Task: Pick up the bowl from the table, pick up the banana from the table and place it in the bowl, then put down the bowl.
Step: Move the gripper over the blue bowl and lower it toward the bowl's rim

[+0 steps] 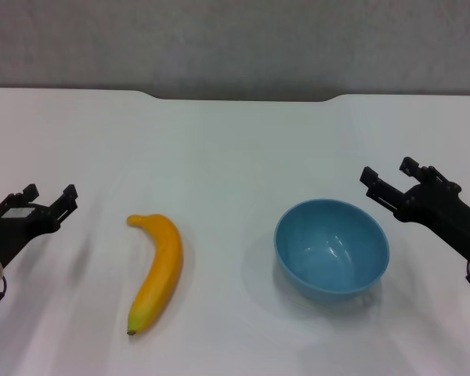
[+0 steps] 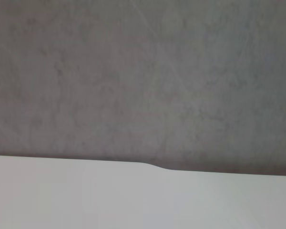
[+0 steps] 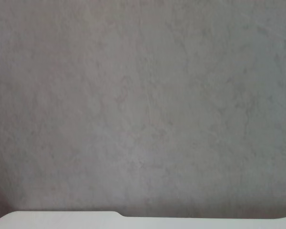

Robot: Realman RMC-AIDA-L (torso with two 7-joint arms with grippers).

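While my left gripper [image 1: 51, 197] and right gripper [image 1: 387, 178] hover spread and empty, the banana [image 1: 158, 270] lies at the bowl's [image 1: 332, 247] nine o'clock on the white worktop [image 1: 235, 149], well apart.

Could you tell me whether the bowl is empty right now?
Empty: the bowl shows only its bare blue inside; the banana lies apart on the table.

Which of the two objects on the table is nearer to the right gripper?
The light-blue bowl: it sits just inside the right gripper, whereas the banana lies over by the left gripper.
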